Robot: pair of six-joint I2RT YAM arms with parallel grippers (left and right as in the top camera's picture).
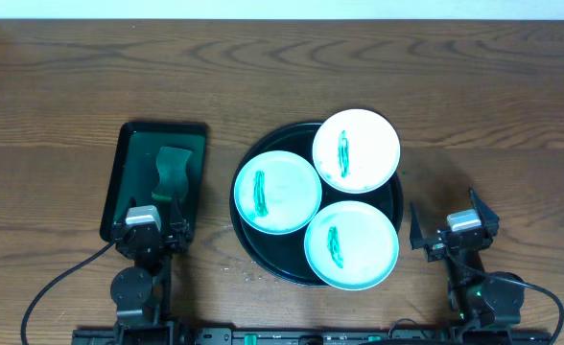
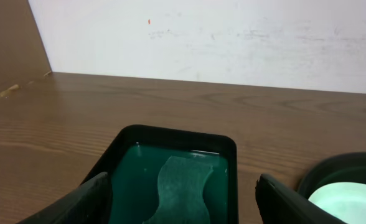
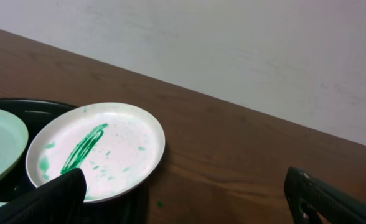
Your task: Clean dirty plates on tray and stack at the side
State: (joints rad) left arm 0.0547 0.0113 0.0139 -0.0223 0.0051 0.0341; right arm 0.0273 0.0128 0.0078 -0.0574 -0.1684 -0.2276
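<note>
Three pale plates sit on the round black tray (image 1: 248,240), each with a green smear: one at the left (image 1: 278,192), one at the back right (image 1: 356,150), one at the front (image 1: 352,244). My left gripper (image 1: 148,216) is open and empty at the near end of a dark green rectangular tray (image 1: 119,172) that holds a green sponge (image 1: 174,170). The sponge also shows in the left wrist view (image 2: 180,190). My right gripper (image 1: 445,228) is open and empty, to the right of the black tray. The right wrist view shows the back right plate (image 3: 99,152).
The table is dark wood, with a white wall behind it. The green tray's rim (image 2: 233,174) shows beyond my left fingers. The black tray's rim (image 2: 338,165) shows at the right of the left wrist view. A small green speck (image 3: 159,203) lies on the wood.
</note>
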